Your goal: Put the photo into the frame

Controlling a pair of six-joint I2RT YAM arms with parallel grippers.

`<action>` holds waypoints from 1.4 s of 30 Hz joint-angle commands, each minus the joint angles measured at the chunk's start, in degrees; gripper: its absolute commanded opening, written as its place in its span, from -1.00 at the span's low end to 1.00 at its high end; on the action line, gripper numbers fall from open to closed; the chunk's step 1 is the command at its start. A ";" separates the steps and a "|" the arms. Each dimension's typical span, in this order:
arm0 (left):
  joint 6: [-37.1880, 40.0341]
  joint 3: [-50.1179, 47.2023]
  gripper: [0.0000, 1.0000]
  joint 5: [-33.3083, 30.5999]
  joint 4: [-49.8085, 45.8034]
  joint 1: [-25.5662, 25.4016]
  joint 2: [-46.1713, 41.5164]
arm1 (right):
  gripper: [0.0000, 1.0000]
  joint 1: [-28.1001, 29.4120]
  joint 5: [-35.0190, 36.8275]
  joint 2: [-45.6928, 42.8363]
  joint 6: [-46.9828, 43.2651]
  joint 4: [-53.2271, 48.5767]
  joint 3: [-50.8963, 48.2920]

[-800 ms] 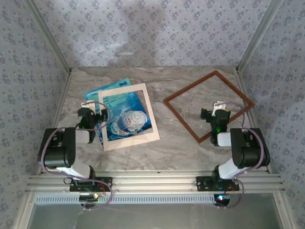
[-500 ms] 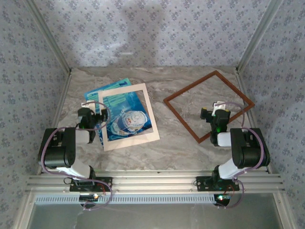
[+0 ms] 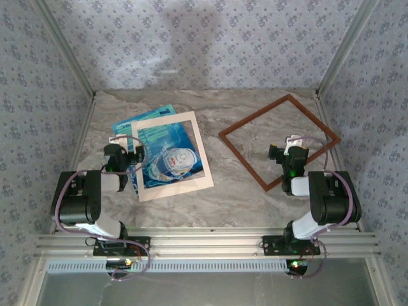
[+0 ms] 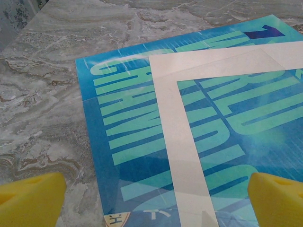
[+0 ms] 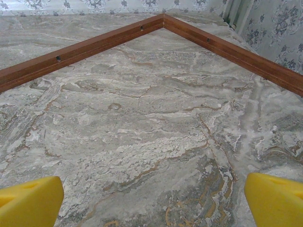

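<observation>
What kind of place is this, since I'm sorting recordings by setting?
Probably a small robot test booth: floral-papered walls, a marble-patterned table and two arms bolted along its near edge.

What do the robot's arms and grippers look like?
Both arms mix black and white sections, each with a thin pinkish-purple cable looping along it. The left gripper and right gripper each have two chunky, bright yellow fingertips.

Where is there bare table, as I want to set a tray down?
Between the cream mat and the wooden frame lies a bare strip; inside the frame, the far part is bare too. It is crowded at left, where mat, photo and left gripper overlap.
</observation>
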 commanded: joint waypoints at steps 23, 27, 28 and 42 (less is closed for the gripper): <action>0.48 0.53 0.97 0.84 2.16 0.32 -0.41 | 1.00 -0.33 -0.75 0.11 -0.45 -0.69 1.15; 0.39 0.95 0.97 -1.44 0.42 -0.43 -1.73 | 1.00 1.02 3.54 -2.33 -0.66 -3.67 1.79; 0.47 1.45 0.97 -2.01 -1.88 -0.71 -3.16 | 1.00 1.55 3.74 -3.78 -1.32 -5.80 2.48; -12.69 13.88 0.97 -6.18 -30.14 -6.55 -13.85 | 0.95 0.16 8.72 -10.67 32.17 -70.84 28.34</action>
